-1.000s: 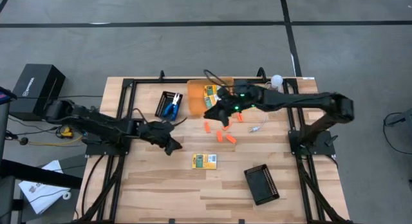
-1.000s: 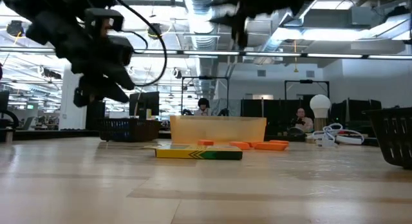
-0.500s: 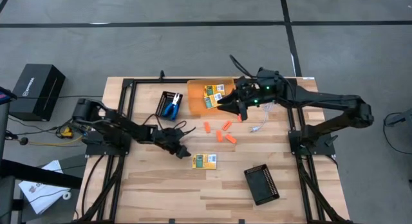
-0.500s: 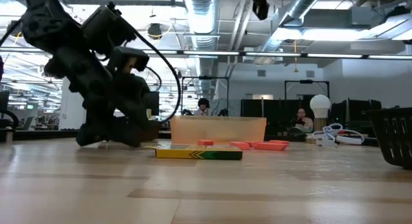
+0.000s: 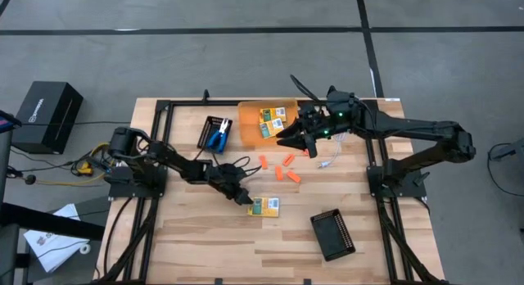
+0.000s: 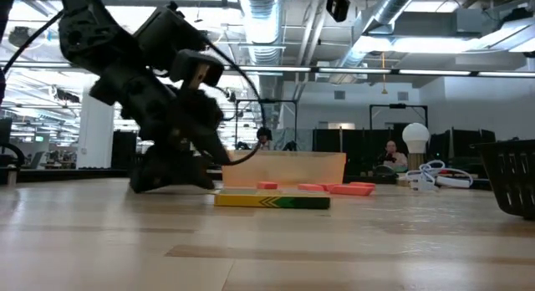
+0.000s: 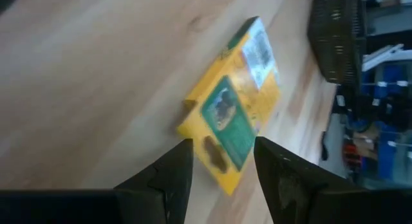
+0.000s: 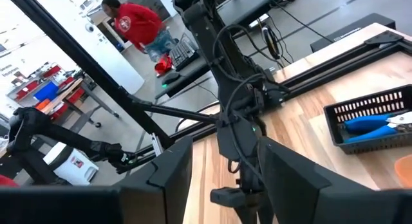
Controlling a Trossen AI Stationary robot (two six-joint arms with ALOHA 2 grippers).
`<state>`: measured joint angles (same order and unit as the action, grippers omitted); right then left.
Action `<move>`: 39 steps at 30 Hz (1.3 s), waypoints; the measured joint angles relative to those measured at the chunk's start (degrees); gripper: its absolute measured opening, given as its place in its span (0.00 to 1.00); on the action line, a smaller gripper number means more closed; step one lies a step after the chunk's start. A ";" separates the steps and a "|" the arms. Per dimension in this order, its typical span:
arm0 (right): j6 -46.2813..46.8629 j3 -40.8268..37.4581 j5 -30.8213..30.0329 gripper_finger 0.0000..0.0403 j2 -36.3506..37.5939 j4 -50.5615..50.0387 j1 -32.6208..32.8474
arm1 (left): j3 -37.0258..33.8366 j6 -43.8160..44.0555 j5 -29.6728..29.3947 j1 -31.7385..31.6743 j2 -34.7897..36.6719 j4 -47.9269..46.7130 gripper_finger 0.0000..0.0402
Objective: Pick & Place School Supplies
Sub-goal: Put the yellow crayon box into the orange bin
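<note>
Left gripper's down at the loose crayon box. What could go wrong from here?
1. The left gripper has open fingers at one corner of the crayon box, which lies askew to them; closing may push or spin it instead of gripping.
2. The right gripper hovers by the orange bin; carrying the box there could crowd both arms.

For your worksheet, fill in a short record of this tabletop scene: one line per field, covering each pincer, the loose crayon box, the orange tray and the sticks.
left pincer: open, low at the table, straddling one corner of the loose crayon box
right pincer: open, raised near the orange tray
loose crayon box: flat on the wooden table, yellow and green
orange tray: far side of table, two crayon boxes inside
orange sticks: scattered on the table between tray and loose box
</note>
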<state>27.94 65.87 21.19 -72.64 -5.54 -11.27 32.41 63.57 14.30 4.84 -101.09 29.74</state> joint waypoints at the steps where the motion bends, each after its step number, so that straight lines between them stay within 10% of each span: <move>1: -0.02 0.00 0.08 0.42 -0.01 0.03 0.02 | 0.39 -0.02 0.47 0.00 -0.65 0.24 0.40; 19: 0.04 0.07 1.44 0.41 0.02 1.77 0.02 | -3.17 -7.88 2.19 -5.18 7.20 -11.04 0.39; 39: 0.13 0.07 1.49 0.40 0.05 5.59 0.37 | 1.55 -4.46 4.45 -1.42 -1.28 -6.45 0.38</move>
<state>28.08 65.93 22.68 -72.60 0.04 -10.90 33.95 59.11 18.74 3.42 -102.37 23.29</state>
